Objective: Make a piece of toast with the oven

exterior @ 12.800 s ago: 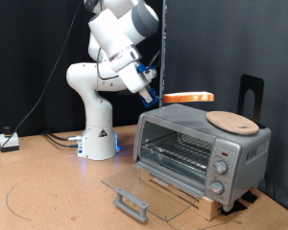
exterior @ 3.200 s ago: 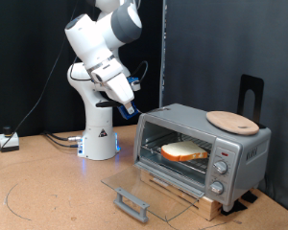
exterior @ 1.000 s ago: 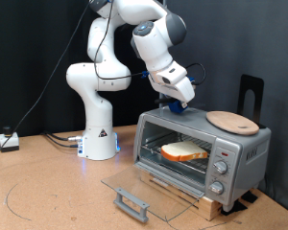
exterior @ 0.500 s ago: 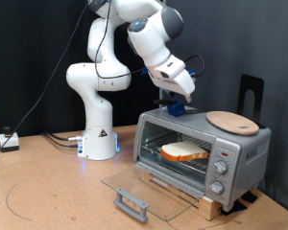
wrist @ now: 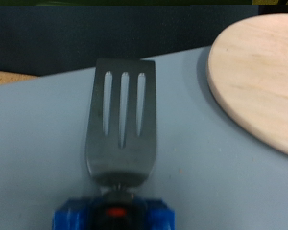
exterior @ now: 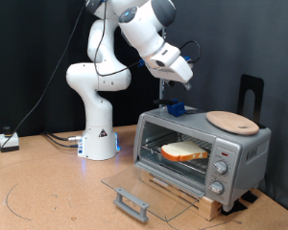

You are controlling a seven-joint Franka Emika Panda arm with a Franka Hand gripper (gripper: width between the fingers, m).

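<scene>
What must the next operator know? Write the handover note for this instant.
Hand: hovers above the oven's top, nothing seen between its fingers; open or shut does not show.
Slotted metal spatula with blue handle: lies on the top of the boxy silver-grey toaster oven, beside the round light-wood plate, apart from it.
Flat tan slice of toast with brown crust: inside the oven on the wire rack.
Done: toast loaded, spatula set down.
Left: the glass oven door is down and open; knob settings too small to read.
</scene>
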